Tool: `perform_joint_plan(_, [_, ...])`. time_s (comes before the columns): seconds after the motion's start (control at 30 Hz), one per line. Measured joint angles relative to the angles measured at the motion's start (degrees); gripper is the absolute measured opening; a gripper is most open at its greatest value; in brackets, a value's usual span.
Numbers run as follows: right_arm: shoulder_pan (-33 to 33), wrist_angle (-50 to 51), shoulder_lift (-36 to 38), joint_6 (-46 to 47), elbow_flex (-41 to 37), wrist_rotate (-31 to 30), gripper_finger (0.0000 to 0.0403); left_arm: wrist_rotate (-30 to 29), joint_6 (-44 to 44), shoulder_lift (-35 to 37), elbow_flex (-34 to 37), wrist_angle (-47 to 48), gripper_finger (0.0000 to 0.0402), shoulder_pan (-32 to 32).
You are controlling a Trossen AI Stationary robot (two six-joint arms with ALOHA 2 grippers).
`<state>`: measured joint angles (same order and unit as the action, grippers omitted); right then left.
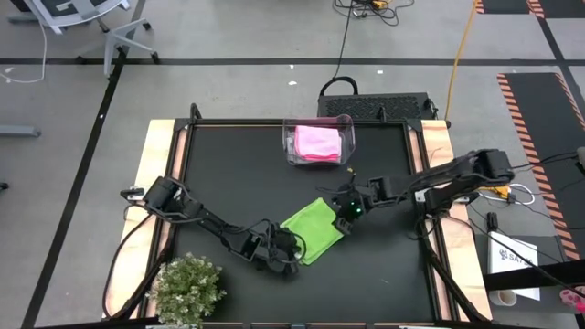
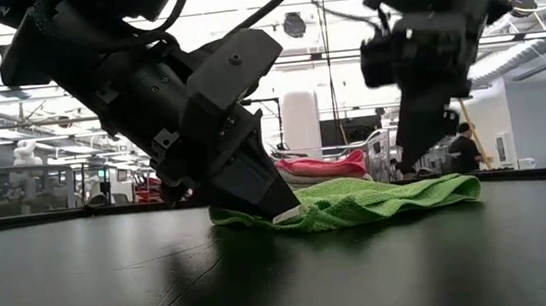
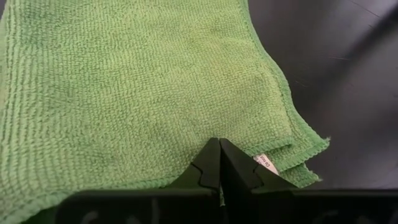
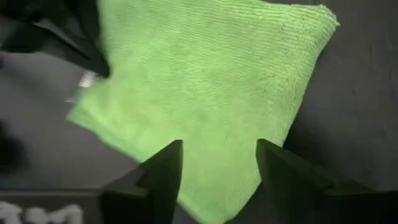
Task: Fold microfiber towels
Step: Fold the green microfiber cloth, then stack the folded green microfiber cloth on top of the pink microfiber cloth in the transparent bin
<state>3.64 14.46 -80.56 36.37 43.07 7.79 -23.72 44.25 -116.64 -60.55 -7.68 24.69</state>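
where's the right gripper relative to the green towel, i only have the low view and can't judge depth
Observer: The right gripper hangs open above the green towel, at its far right corner, holding nothing.
Operator: and the left one
Observer: The left gripper is shut on the towel's near edge, beside a small white tag.
Operator: any other towels out
Observer: A pink towel lies in the clear bin at the table's far side.

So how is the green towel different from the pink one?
The green towel lies folded flat on the black table, between both end effectors; the pink towel sits inside the clear bin. The green one's corner is pinched by the left end effector; nothing touches the pink one. Both are folded.
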Motion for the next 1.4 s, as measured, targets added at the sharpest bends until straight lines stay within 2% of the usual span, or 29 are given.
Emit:
perform_joint_plan(0.2, [-1.91,-4.82,-7.11,-4.29,-0.29,-0.02,0.0230,-0.33,0.02,0.00,0.00,-0.04,0.0003,0.00])
perform_joint_plan(0.4, [-4.39,-5.51,-9.81,-7.18,-0.18,0.33,0.0237,-0.34,0.46,0.00,0.00,-0.15,0.0003,0.00])
perform_joint_plan(0.53, [-5.18,-6.28,-9.83,-7.11,-0.16,1.41,0.0237,-0.34,0.67,0.00,0.00,-0.06,0.0007,0.00])
perform_joint_plan(0.73, [-7.35,-6.31,-5.64,-1.54,-0.27,10.09,0.0238,-0.32,0.94,0.00,-0.02,0.02,0.0003,0.00])
perform_joint_plan(0.83, [-7.82,-6.10,-2.82,-1.24,-0.27,11.81,0.0238,-0.29,0.94,0.02,-0.04,0.04,0.0007,-0.17])
perform_joint_plan(1.07, [-9.45,-5.26,-0.58,-4.00,-0.27,8.83,0.0238,-0.28,0.67,0.02,-0.04,0.07,0.0003,-0.31])
perform_joint_plan(1.4, [-9.69,-6.20,-9.85,-7.25,-0.27,8.59,0.0238,0.10,0.51,0.09,-0.04,0.13,0.0003,-0.33])
